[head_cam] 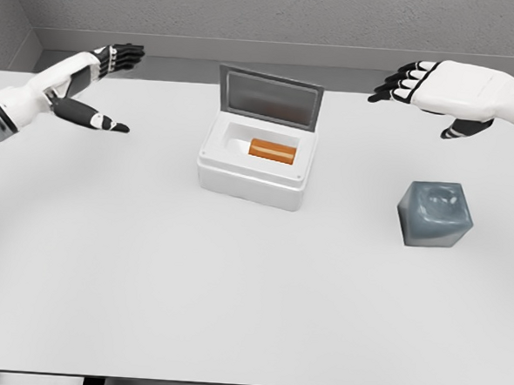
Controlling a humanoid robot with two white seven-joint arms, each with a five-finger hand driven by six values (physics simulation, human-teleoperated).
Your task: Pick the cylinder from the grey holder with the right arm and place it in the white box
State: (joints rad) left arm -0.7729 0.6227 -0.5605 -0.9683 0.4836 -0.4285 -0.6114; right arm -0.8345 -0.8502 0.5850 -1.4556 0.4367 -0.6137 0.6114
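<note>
1. The room (250, 18) behind my work is grey, a plain wall running across at twelve o'clock.
2. The table (234, 287) is white and fills nearly the whole view.
3. My right hand (438, 90) hangs over the table at two o'clock, fingers spread, holding nothing.
4. My left hand (98, 87) hangs at ten o'clock, fingers spread too, thumb pointing inward.
5. The white box (254, 170) sits just above centre, its lid (270, 96) standing open at the back.
6. The grey holder (434, 215) stands at four o'clock from the box, well apart.
7. The cylinder (272, 150), orange, lies on its side inside the box.
</note>
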